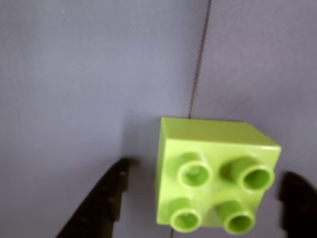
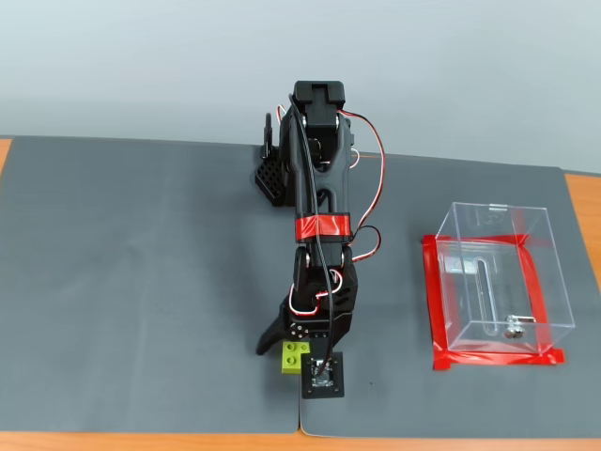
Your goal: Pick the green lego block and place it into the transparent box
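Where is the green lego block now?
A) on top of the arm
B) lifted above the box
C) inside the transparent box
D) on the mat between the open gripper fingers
D: the green lego block lies on the mat between the open gripper fingers; the transparent box is empty.

A dark grey mat [image 2: 141,282] covers the worktop [image 2: 584,202], whose orange-brown surface shows at the edges. A seam [image 1: 198,64] divides the mat into two sheets. A plain pale wall [image 2: 141,66] stands behind.
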You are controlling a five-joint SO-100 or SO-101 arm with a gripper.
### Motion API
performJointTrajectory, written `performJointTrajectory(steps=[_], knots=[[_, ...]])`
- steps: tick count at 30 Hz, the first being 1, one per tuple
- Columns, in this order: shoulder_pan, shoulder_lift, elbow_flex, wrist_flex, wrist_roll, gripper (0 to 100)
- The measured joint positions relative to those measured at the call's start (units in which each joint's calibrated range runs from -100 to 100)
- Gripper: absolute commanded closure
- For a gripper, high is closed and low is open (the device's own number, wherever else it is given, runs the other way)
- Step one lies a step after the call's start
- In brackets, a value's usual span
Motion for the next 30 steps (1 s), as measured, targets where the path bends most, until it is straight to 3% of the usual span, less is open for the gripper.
performJointTrajectory(steps=[8, 18, 30], knots=[[0.44, 0.0, -0.09, 0.0, 0.0, 90], [1.84, -0.76, -0.36, 0.0, 0.05, 91], [4.5, -22.18, -0.18, 0.09, -0.2, 91]])
